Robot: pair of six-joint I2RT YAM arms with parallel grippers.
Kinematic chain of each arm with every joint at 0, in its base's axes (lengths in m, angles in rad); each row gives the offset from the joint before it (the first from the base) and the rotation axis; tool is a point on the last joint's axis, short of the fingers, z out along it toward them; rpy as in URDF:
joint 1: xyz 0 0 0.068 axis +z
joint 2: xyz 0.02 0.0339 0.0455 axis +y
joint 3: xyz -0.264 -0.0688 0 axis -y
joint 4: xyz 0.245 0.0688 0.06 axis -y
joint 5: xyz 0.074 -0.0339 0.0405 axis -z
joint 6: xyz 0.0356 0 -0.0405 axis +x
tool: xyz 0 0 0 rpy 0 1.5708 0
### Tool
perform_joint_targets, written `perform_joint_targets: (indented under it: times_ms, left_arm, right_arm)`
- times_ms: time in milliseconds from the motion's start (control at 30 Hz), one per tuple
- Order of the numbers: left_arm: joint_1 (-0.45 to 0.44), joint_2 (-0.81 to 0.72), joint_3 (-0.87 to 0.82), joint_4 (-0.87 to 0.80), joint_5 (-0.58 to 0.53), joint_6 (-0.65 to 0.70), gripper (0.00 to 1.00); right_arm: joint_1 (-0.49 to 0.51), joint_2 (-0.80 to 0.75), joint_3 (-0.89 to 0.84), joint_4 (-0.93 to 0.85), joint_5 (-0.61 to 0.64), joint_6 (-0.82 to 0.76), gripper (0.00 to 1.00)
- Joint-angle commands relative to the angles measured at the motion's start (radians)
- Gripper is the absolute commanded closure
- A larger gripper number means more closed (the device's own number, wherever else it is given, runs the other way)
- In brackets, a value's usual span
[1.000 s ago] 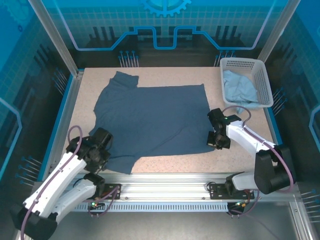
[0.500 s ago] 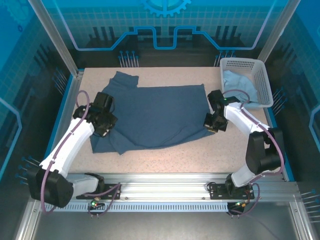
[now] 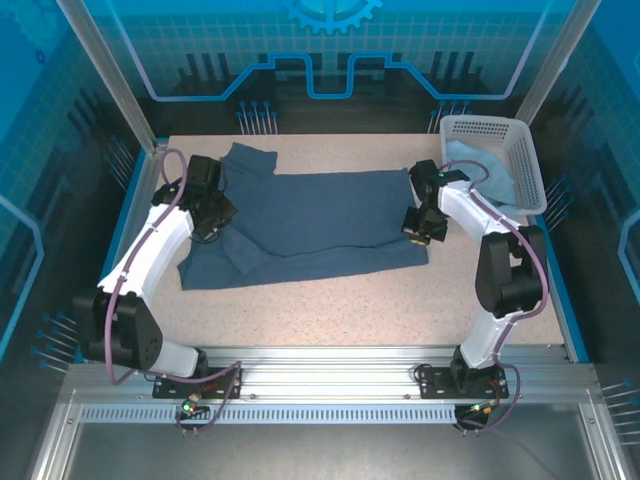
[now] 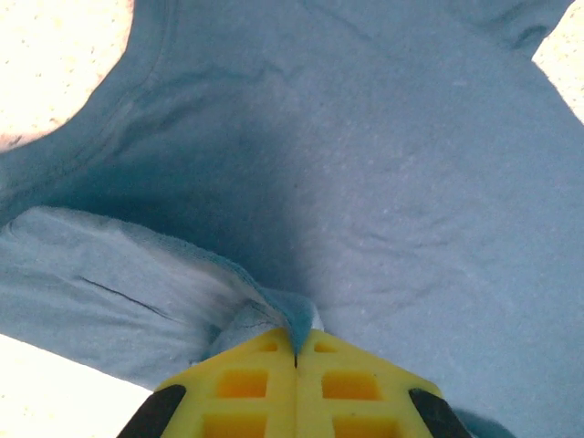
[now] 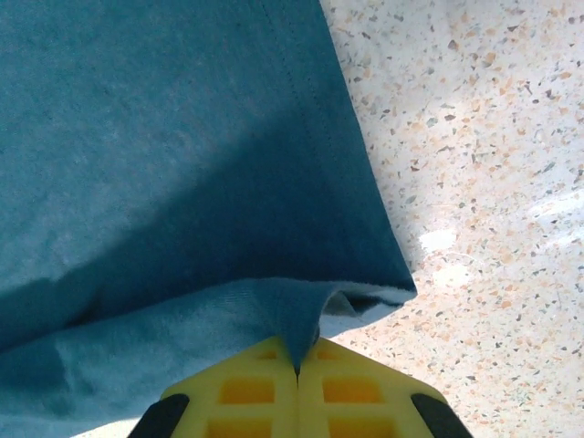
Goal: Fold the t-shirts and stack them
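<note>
The nearest strip of the speckled beige stone-pattern tabletop (image 3: pixel 350 310) lies bare in front of the arms' bases. Beyond it, the large dark slate-blue cloth t-shirt (image 3: pixel 320 215) is spread across the middle of the tabletop, with its near part doubled over onto itself so that a second layer lies on top along the near edge.

At the shirt's left side, the left pincer (image 3: pixel 212 215) is clamped on a fold of the slate-blue cloth. In the left wrist view its yellow fingers (image 4: pixel 255 383) meet with the fabric's edge nipped between them (image 4: pixel 295 342). At the shirt's right edge, the right pincer (image 3: pixel 418 228) is likewise closed on the cloth. In the right wrist view the hem corner is pinched between the yellow tips (image 5: pixel 297 351), with bare speckled surface just to the right.

Further back, one sleeve of the shirt reaches toward the far left. At the far right corner stands a white plastic lattice basket (image 3: pixel 530 175), holding a crumpled pale blue cloth t-shirt (image 3: pixel 475 170).
</note>
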State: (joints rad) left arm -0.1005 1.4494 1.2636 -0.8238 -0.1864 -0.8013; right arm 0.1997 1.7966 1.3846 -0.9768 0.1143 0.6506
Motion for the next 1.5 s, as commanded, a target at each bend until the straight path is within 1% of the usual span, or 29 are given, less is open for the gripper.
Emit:
perform_joint_targets:
  times_ms: [0, 500, 900, 1133, 1467]
  left_arm:
    - [0.015, 0.030, 0.056, 0.030, -0.003, 0.074, 1.00]
    - [0.047, 0.097, 0.087, 0.037, -0.039, 0.105, 1.00]
    - [0.078, 0.149, 0.113, 0.085, -0.010, 0.121, 1.00]
    - [0.078, 0.186, 0.138, 0.120, 0.019, 0.136, 1.00]
    - [0.085, 0.234, 0.153, 0.134, 0.026, 0.135, 1.00]
  right_arm:
    - [-0.015, 0.027, 0.040, -0.045, 0.029, 0.001, 1.00]
    - [-0.028, 0.079, 0.085, -0.055, 0.063, 0.012, 1.00]
    - [-0.031, 0.164, 0.160, -0.076, 0.080, 0.018, 1.00]
    - [-0.031, 0.178, 0.167, -0.085, 0.101, 0.032, 1.00]
    - [-0.032, 0.204, 0.186, -0.079, 0.108, 0.040, 1.00]
